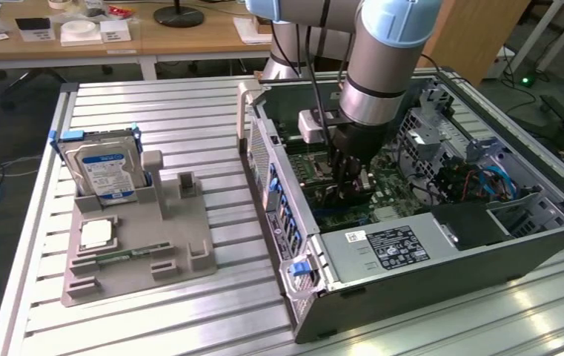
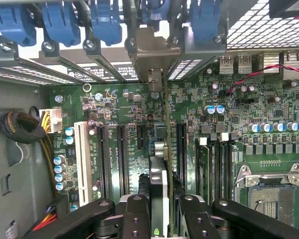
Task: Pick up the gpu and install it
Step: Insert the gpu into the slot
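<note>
Gpu point(image 2: 159, 164) stands edge-on, clamped in the tool point(image 2: 160, 211).

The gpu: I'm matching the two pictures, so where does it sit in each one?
Exterior view: the gpu hangs below the arm's gripper, low inside the open computer case, over the motherboard.
Wrist view: the gpu stands edge-on between the gripper fingers, its silver bracket at the case's rear slots.
Shared landmark: the green motherboard.

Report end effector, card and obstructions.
End effector shut on thin green circuit-board card, edge-on. Card down among black motherboard slots, silver bracket at rear openings. Nothing blocking seen.
</note>
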### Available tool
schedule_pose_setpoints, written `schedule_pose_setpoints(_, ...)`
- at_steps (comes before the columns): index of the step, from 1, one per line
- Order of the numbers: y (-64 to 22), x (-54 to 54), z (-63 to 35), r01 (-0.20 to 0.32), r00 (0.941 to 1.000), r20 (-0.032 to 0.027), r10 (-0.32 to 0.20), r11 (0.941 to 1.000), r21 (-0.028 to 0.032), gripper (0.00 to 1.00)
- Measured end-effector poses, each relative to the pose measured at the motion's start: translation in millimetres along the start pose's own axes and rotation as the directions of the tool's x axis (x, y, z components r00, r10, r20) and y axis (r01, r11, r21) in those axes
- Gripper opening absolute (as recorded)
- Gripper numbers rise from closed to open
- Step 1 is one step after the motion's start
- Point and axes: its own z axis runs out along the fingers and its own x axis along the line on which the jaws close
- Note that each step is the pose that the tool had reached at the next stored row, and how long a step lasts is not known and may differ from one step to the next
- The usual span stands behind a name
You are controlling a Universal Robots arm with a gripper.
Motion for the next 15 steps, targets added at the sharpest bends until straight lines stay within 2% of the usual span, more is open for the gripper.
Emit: schedule_pose_setpoints(15,0.7,0.0,5.1,0.000,1.0000,-0.0002,0.000,1.0000,-0.0001,0.27)
